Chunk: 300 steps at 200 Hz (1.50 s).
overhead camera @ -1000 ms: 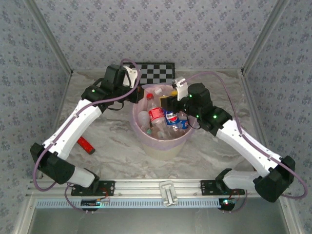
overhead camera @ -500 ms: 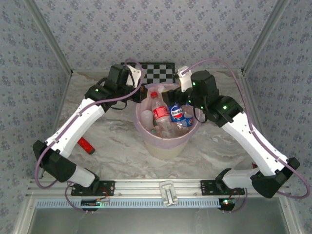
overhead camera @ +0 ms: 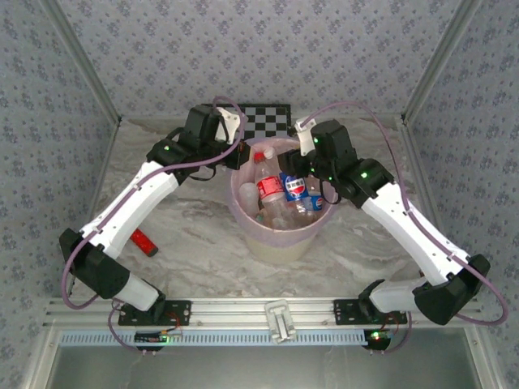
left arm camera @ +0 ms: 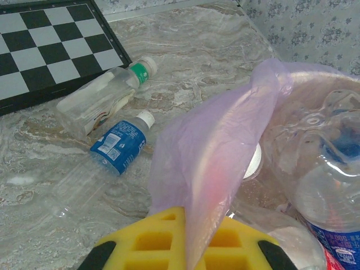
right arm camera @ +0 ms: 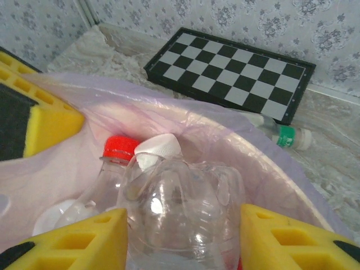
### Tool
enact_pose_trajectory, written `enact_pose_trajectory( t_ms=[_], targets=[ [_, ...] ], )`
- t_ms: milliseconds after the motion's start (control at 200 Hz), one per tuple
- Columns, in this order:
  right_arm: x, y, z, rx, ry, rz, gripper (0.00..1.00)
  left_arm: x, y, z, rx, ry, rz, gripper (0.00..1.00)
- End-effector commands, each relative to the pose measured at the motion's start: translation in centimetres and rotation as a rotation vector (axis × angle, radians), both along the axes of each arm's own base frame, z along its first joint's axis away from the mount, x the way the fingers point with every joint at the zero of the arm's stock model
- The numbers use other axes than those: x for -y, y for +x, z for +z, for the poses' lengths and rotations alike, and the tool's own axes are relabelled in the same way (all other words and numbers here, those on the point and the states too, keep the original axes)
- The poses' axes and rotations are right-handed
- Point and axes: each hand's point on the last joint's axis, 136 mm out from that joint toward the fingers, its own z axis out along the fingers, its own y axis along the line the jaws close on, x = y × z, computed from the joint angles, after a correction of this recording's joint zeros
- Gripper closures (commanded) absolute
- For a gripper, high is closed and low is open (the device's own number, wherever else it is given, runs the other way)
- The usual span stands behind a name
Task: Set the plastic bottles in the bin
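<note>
Counted: one bin (overhead camera: 280, 239) lined with pink-lilac bag (left arm camera: 214, 140), standing mid-counter (overhead camera: 186, 235); pile of bottles (overhead camera: 280, 198) inside, number unreadable; two more lying beyond it beside one chessboard (left arm camera: 50, 50), namely green-banded bottle (left arm camera: 107, 97) and blue-labelled bottle (left arm camera: 121, 143); one red bar (overhead camera: 143, 241) at left. Left tool (left arm camera: 191, 236) clamped tight on bag's edge. Right tool (right arm camera: 184, 242) over bin, astride clear bottle's upturned base; grip undeterminable. Mostly bare counter either side of bin

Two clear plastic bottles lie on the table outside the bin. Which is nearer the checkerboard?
The clear green-banded bottle, lying beside the black-and-white checkerboard; the white-capped, blue-labelled bottle lies farther off.
</note>
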Motion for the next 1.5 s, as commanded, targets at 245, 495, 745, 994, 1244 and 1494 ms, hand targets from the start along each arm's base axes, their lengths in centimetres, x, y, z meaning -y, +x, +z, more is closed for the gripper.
enact_pose_trajectory(
  t_ms=[245, 495, 745, 994, 1244, 1494],
  targets=[
    [1.1, 0.2, -7.3, -0.186, -0.108, -0.078, 0.51, 1.8, -0.7, 1.1, -0.004, -0.06, -0.059, 1.0],
    [5.3, -0.2, -4.6, -0.13, -0.112, -0.201, 0.5, 1.2, -0.8, 1.4, 0.017, -0.037, -0.046, 1.0],
    [5.9, -0.4, -3.5, -0.119, -0.115, -0.209, 0.38, 2.2, -0.4, 1.5, 0.005, -0.061, -0.068, 1.0],
    [6.5, -0.9, 2.2, -0.037, -0.007, -0.184, 0.18, 3.2, -0.5, 1.4, 0.002, -0.06, -0.087, 1.0],
    [11.9, -1.2, 3.4, -0.08, 0.093, -0.319, 0.06, 6.2, -0.6, 1.1, -0.001, -0.069, -0.143, 1.0],
    [19.5, -2.0, 1.7, -0.252, 0.27, -0.544, 0.01, 12.6, -0.6, 0.7, -0.009, -0.127, -0.246, 1.0]
  ],
)
